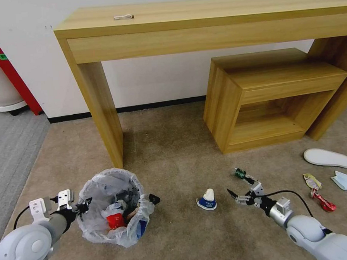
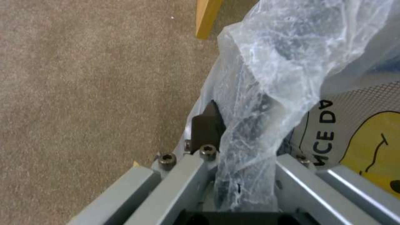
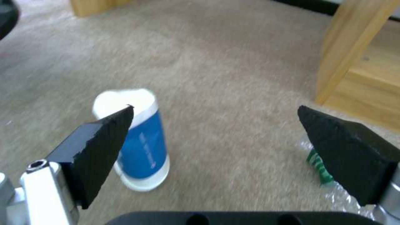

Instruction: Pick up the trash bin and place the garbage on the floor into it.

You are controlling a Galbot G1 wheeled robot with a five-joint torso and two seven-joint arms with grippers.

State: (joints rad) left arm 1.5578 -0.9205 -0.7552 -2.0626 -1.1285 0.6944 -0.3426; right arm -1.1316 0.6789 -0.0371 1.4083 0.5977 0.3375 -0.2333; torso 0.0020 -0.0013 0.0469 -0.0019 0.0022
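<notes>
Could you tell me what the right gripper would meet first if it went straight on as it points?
Probably the cup: it lies just ahead of the open right gripper, though off toward one jaw, so depth is uncertain.

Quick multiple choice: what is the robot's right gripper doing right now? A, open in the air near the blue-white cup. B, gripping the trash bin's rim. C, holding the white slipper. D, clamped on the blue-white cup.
A: the right gripper has its jaws spread wide and empty, with the blue-white cup standing on the floor just past them.

One trash bin (image 1: 111,205), one cup (image 1: 207,200), one slipper (image 1: 327,158), perhaps two wrappers (image 1: 318,192).
</notes>
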